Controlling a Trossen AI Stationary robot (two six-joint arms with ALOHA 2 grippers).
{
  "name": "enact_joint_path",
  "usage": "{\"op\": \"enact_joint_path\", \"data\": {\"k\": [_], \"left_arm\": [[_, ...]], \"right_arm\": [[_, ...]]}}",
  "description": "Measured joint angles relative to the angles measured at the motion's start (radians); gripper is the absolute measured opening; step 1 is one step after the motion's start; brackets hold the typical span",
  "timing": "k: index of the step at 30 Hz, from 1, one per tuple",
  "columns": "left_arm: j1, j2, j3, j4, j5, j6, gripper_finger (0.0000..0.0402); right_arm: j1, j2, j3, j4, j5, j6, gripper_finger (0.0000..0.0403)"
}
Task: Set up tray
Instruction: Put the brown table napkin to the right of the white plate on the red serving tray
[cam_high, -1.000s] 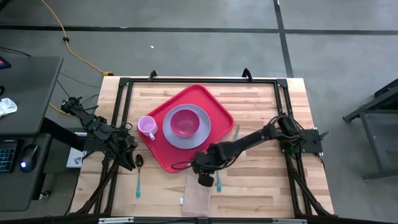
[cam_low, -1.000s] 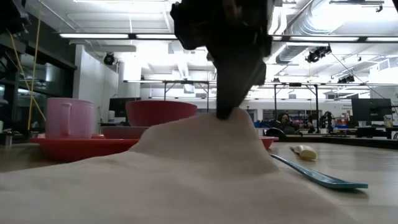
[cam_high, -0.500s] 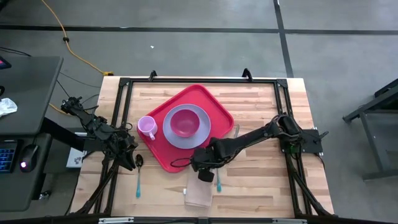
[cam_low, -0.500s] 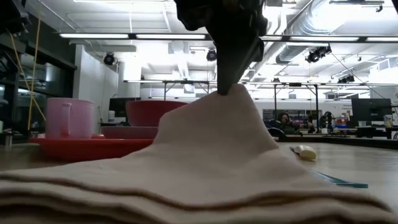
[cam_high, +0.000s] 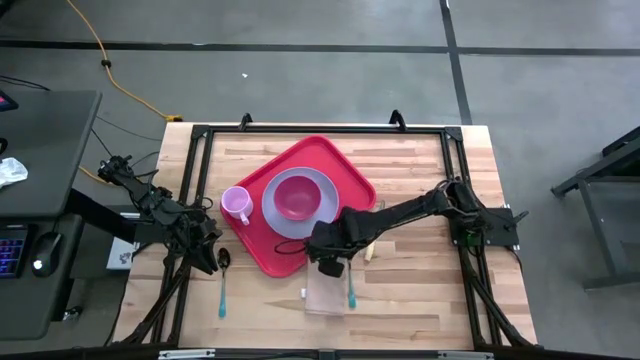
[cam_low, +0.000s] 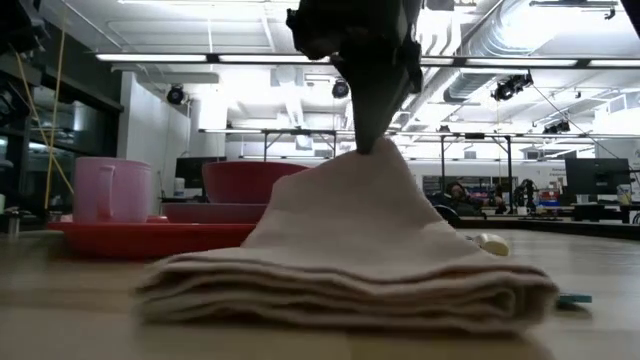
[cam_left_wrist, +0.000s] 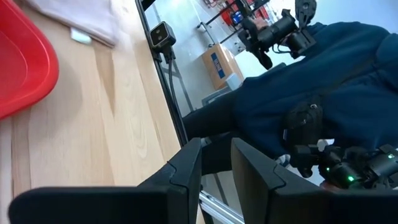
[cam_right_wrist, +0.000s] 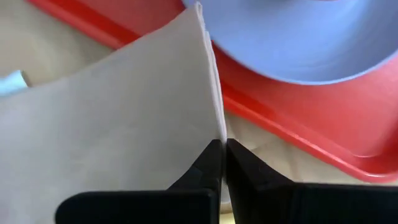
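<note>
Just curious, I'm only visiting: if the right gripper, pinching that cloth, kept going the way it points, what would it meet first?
Probably the red tray: the right gripper, shut on the folded napkin, points at its rim, the lavender plate just beyond.

Bright overhead ceiling strip lights, blurred wrist close-ups.

My right tool pinches a soft, matt cloth napkin. Beside it I see a glossy plastic tray on the pale, grained wood table.
</note>
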Motion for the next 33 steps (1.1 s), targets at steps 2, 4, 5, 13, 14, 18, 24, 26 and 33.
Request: {"op": "enact_joint_path", "data": {"k": [2, 4, 5, 13, 14, 18, 24, 26, 33], "left_arm": [[0.000, 0.000, 0.000, 0.000, 0.000, 0.000, 0.0117], [0.000, 0.000, 0.000, 0.000, 0.000, 0.000, 0.0117], [0.000, 0.000, 0.000, 0.001, 0.000, 0.000, 0.0117], [0.000, 0.000, 0.000, 0.007, 0.001, -0.028, 0.0117], [0.000, 0.000, 0.000, 0.009, 0.001, -0.029, 0.0117], [0.000, 0.000, 0.000, 0.013, 0.001, -0.052, 0.0117], [0.000, 0.000, 0.000, 0.013, 0.002, -0.057, 0.0117], [0.000, 0.000, 0.000, 0.012, 0.002, -0.057, 0.0117], [0.000, 0.000, 0.000, 0.011, 0.002, -0.057, 0.0117]], "right_arm": [[-0.011, 0.000, 0.025, -0.042, 0.019, -0.006, 0.0000], [-0.022, 0.000, 0.053, -0.080, 0.038, -0.027, 0.0000], [-0.028, -0.002, 0.065, -0.085, 0.051, -0.041, 0.0000], [-0.092, -0.002, 0.143, -0.154, 0.085, -0.148, 0.0000], [-0.100, -0.002, 0.155, -0.163, 0.086, -0.160, 0.0000], [-0.129, -0.002, 0.204, -0.181, 0.104, -0.215, 0.0000], [-0.160, -0.002, 0.232, -0.197, 0.055, -0.271, 0.0001], [-0.165, -0.002, 0.221, -0.208, 0.028, -0.274, 0.0001], [-0.165, -0.001, 0.181, -0.224, -0.081, -0.314, 0.0001]]}}
